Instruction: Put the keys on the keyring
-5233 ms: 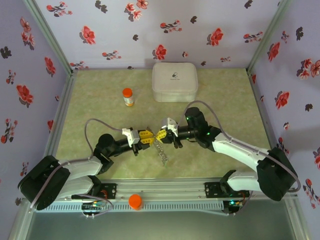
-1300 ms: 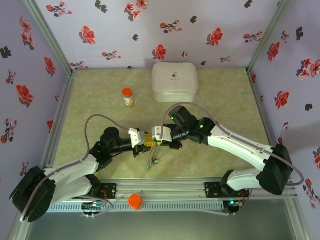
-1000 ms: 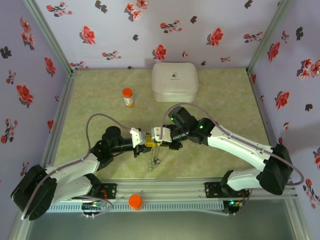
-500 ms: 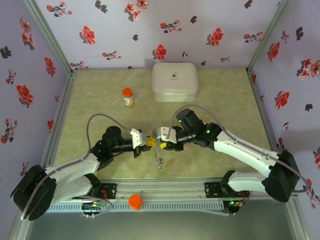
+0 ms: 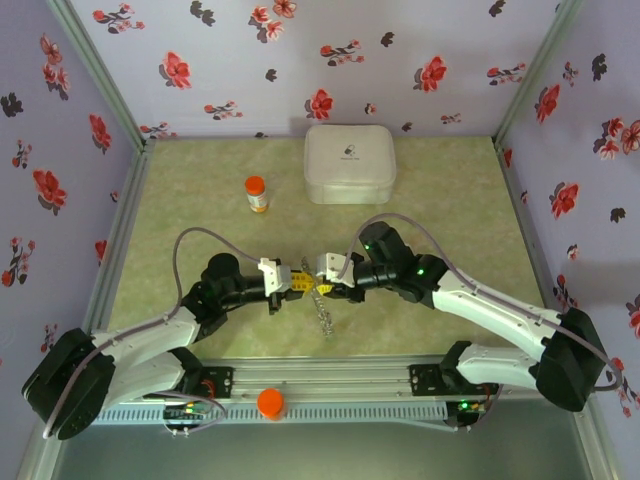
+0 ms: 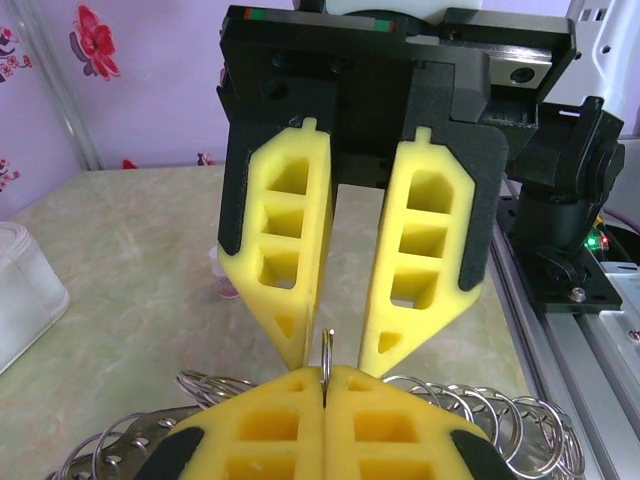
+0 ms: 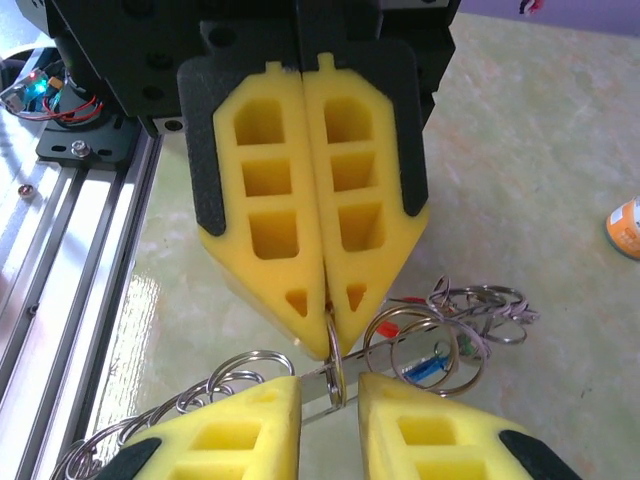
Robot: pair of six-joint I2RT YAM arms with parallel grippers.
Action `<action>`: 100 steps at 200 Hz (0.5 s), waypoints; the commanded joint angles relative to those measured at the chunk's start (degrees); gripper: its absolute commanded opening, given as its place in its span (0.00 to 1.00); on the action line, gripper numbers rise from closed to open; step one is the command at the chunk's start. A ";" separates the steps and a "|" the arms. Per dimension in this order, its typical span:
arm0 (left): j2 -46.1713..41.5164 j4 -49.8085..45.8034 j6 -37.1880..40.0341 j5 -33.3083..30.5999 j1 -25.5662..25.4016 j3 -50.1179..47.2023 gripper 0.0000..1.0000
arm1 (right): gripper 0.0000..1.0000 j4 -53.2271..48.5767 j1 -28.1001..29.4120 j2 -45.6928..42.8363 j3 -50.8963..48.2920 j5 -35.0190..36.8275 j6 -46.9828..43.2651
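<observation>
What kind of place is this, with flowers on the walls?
Probably a small robot practice booth, not a real room: flowered walls box in a little table, and a left arm and right arm are bolted to a metal rail at its edge.

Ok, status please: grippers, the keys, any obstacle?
Left gripper shut on small silver ring. Right gripper open, astride that ring. Ring chain trails below, red and blue key tags on it. Nothing blocking.
</observation>
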 commanded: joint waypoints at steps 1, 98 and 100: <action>0.03 4.46 -0.33 1.47 -0.33 -0.12 0.00 | 0.18 1.45 0.20 -1.23 -0.27 -0.13 1.25; 0.64 5.23 -0.46 1.74 -0.42 -0.15 0.00 | 0.07 1.83 0.64 -0.06 0.87 -2.44 0.93; 0.64 5.25 -0.46 1.74 -0.42 -0.11 0.00 | 0.06 1.91 0.64 -0.09 0.87 -2.51 0.97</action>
